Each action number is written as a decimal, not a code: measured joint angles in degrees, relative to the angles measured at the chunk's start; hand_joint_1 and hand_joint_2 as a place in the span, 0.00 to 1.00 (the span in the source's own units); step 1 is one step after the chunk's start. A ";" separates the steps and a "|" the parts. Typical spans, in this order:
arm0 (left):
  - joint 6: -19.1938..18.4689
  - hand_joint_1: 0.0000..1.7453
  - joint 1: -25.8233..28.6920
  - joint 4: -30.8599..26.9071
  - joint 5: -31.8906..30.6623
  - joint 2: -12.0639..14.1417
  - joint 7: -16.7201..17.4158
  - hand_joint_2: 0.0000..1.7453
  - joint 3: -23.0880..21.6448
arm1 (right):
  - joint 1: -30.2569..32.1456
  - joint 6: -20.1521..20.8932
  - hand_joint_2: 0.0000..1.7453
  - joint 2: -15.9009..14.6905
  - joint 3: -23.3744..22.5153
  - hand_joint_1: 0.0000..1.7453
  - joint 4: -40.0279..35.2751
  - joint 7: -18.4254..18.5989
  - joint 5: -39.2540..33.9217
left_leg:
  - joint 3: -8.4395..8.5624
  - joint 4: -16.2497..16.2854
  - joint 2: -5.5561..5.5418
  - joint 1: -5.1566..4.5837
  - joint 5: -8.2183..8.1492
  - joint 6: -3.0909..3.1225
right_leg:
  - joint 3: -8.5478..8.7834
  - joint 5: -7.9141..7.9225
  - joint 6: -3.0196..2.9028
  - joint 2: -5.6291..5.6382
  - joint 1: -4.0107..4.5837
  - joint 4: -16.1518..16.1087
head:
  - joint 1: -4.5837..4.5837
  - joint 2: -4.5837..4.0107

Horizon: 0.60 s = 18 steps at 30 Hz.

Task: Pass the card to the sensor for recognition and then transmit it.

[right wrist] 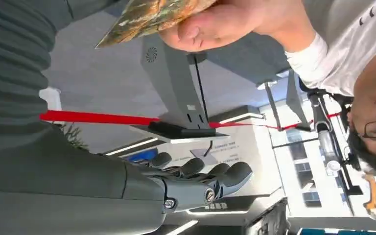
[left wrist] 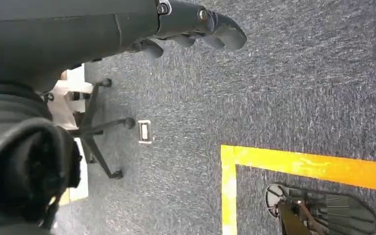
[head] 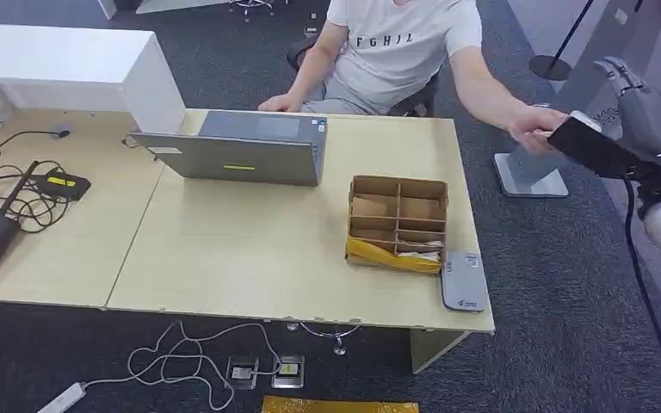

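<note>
The card (right wrist: 149,17) is gripped by a person's hand (head: 535,129) just beside the raised right hand (head: 633,99), whose fingers (right wrist: 215,176) are extended and empty. The left hand (left wrist: 191,24) is seen hanging over carpet, fingers loosely curled around nothing.

Pale wood-grain table (head: 250,249); grey laptop (head: 239,148) with a yellow-green mark, upper centre; brown cardboard box (head: 396,222) with a yellow front; dark blue-grey speckled carpet (head: 559,284) — crossed by a yellow line (left wrist: 313,166); person's white shirt (head: 404,43) with dark letters; mottled green-and-orange card (right wrist: 152,17) at the frame's top; red ribbon (right wrist: 98,117)
</note>
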 joint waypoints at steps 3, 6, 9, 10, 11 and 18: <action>-0.02 0.00 0.00 0.00 -0.02 0.00 0.53 0.00 -0.04 | 1.27 -0.07 1.00 0.77 -1.40 0.00 0.28 -0.07 0.15 | 0.00 0.00 0.00 0.00 0.00 0.00 | -0.01 0.00 0.00 0.01 0.00 0.00 | 0.02 0.00; -0.37 0.00 0.00 0.00 -0.26 0.00 1.38 0.00 -0.09 | 2.10 0.02 1.00 1.53 -2.69 0.00 0.55 0.04 0.72 | 0.00 0.00 0.00 0.00 0.00 0.00 | -0.01 0.00 0.00 0.00 0.00 0.00 | 0.02 0.00; -0.42 0.00 0.00 0.00 -0.44 -0.02 1.62 0.00 -0.11 | 2.57 0.06 1.00 2.16 -3.63 0.00 0.68 0.13 1.14 | 0.01 0.00 0.00 0.00 0.00 0.00 | -0.02 0.00 0.00 0.01 0.00 0.00 | 0.00 0.00; -0.44 0.00 0.00 0.00 -0.44 -0.02 1.62 0.00 -0.11 | 2.69 0.06 1.00 2.34 -3.96 0.00 0.72 0.15 1.16 | 0.01 0.00 0.00 0.00 0.00 0.00 | -0.01 0.00 0.00 0.01 0.00 0.00 | 0.00 0.00; -0.44 0.00 0.00 0.00 -0.48 -0.02 1.62 0.00 -0.11 | 2.73 0.13 1.00 2.51 -4.11 0.00 0.81 0.22 1.16 | 0.01 0.00 0.00 0.00 0.00 0.00 | -0.02 0.00 0.00 0.02 0.00 0.00 | 0.00 0.00; -0.55 0.00 0.01 0.00 -0.79 -0.02 1.51 0.00 -0.24 | 2.97 1.88 1.00 3.43 -5.62 1.00 1.18 0.55 2.38 | 0.01 0.00 0.01 0.00 0.00 0.00 | -0.03 0.00 0.00 0.02 0.00 0.00 | -0.02 0.00</action>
